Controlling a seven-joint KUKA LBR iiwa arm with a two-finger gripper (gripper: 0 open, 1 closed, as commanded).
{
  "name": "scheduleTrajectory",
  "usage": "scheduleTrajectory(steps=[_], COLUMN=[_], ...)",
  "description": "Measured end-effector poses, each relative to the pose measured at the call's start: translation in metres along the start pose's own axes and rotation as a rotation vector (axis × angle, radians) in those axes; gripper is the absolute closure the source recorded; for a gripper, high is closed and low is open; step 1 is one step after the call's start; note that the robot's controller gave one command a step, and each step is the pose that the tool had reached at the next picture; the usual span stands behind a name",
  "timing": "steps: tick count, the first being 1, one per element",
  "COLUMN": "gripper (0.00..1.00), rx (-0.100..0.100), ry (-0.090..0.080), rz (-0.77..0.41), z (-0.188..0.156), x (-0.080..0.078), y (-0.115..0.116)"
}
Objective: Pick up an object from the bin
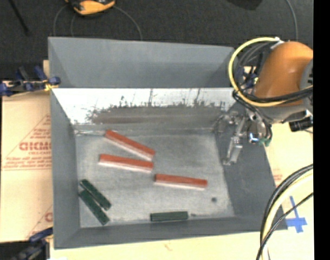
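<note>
Grey scuffed bin [62, 161] with red bars [125, 163], green bars [169, 216], amid dark carpet [170, 15].

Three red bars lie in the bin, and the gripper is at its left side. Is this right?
No. The camera view shows the gripper at the right side of the bin; three red bars do lie in it.

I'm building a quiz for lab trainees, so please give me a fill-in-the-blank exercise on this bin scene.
1. The red bars lying in the bin number ___.
2. The lone bar by the middle of the near wall is dark ___.
3. The gripper hangs by the bin wall on the view's ___ side.
Missing words: three; green; right.
</note>
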State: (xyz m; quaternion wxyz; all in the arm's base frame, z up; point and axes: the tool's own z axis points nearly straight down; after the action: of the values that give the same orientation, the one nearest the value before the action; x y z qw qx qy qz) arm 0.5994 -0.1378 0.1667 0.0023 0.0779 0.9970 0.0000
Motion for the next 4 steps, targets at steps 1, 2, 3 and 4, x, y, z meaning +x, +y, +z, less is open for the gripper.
scheduleTrajectory(steps=[1, 2, 3, 4], gripper=[0.00, 0.00, 0.00, 0.00], rx=[-0.001, 0.003, -0.001, 0.000], ry=[0.002, -0.005, 0.001, -0.004], rz=[0.078, 0.104, 0.114, 0.127], z=[-0.019, -0.013, -0.016, -0.016], x=[0.013, 0.011, -0.044, -0.050], y=[-0.017, -0.017, -0.016, -0.015])
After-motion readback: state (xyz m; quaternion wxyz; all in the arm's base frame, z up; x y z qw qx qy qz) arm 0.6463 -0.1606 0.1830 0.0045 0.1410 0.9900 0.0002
